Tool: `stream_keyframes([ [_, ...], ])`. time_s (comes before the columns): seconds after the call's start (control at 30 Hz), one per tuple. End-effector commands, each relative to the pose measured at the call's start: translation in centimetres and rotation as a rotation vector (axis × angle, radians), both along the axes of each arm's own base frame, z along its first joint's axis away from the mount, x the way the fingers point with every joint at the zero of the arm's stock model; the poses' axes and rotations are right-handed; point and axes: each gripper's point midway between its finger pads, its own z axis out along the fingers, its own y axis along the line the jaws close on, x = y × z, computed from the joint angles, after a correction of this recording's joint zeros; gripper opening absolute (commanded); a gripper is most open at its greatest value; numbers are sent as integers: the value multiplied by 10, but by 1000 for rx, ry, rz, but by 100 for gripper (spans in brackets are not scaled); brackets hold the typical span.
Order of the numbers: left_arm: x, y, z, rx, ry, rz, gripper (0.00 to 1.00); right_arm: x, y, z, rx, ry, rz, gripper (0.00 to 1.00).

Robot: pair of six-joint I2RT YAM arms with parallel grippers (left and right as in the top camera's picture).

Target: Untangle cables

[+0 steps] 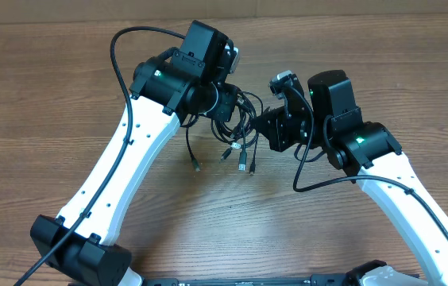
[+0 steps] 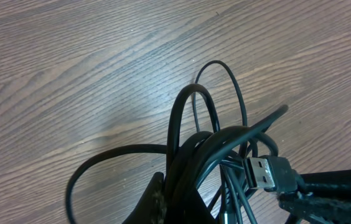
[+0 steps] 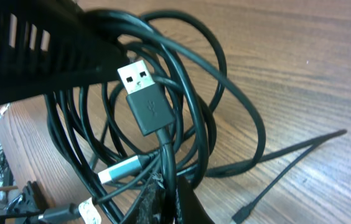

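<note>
Cables (image 1: 238, 119) hung as one tangled coil at centre of overhead frame, held above table (image 1: 49, 63); left gripper (image 1: 222, 102) clamped coil's upper-left side, right gripper (image 1: 268, 127) pinched strands on its right. USB plug (image 3: 139, 93) stuck out mid-coil; plug tips (image 1: 242, 167) dangled below. Step judged: two-handed grasp made, separation not begun. Next move called for slow pull apart, watching snagged loops

table (image 1: 49, 79): matt wood grain | cables (image 3: 147, 109): glossy black plastic
</note>
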Motion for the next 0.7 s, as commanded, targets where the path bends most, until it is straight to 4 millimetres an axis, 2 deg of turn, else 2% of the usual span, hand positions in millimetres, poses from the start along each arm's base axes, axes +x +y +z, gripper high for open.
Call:
stream_keyframes([
  [0.0,-4,-3,9,-31,-13,-5,4,-2,1,14,6,-21,7,4],
  [0.1,-4,-3,9,-31,-13,-5,4,-3,-11,-4,-70,30,-42,4],
  [0.17,-4,-3,9,-31,-13,-5,4,-2,-26,-23,-162,70,-103,4],
  [0.3,-4,-2,9,-24,-16,-1,4,0,-83,-68,-403,200,-402,4],
  [0.4,-4,-2,9,-23,-14,-1,4,-5,-116,-90,-518,271,-595,4],
  [0.5,-4,-1,8,-21,-13,-1,4,-10,-122,-100,-536,319,-650,6],
  [0.67,-4,0,8,-15,-13,2,4,-11,-122,-102,-507,356,-713,60],
])
